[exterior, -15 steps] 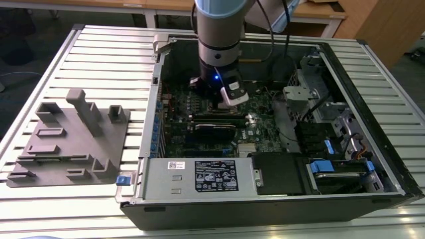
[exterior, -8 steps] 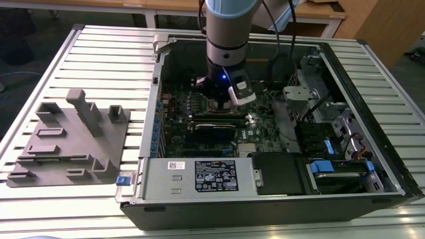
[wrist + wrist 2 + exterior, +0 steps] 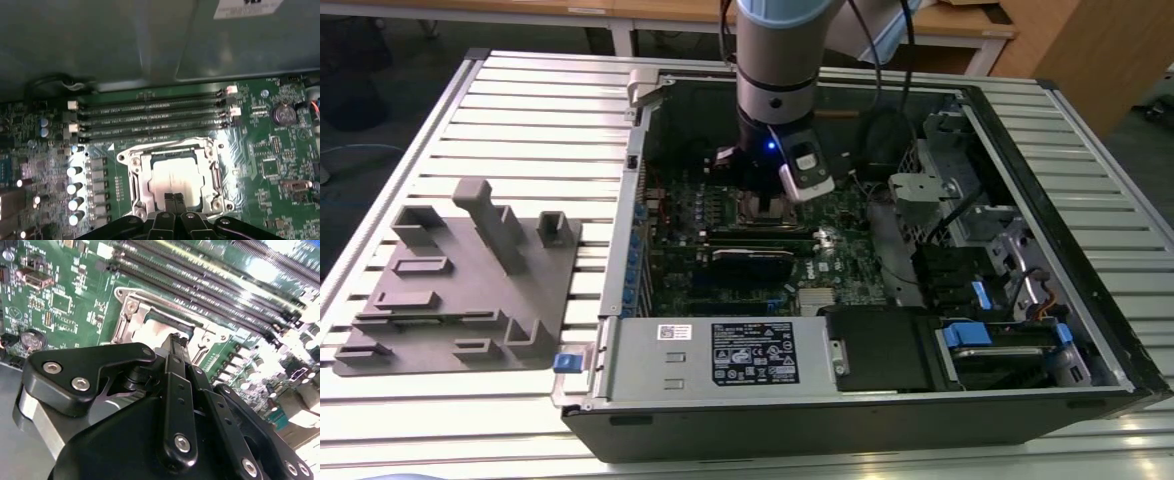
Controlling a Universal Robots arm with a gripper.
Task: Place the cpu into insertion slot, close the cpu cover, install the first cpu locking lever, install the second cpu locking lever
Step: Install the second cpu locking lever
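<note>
1. Cpu (image 3: pixel 172 177) lies flat inside the insertion slot (image 3: pixel 134 186) on the green motherboard (image 3: pixel 260 150), its silver-grey top showing through the square metal frame.
2. Gripper (image 3: pixel 173 197) sits directly over the chip's edge; fingers (image 3: pixel 169 200) pressed together, nothing visibly held.
3. First wrist view shows four memory slots (image 3: pixel 150 117) just beside the socket.
4. Exterior view shows the open computer case (image 3: pixel 854 400) holding the board, and a grey fixture block (image 3: pixel 460 285) well apart on the table (image 3: pixel 534 120).
</note>
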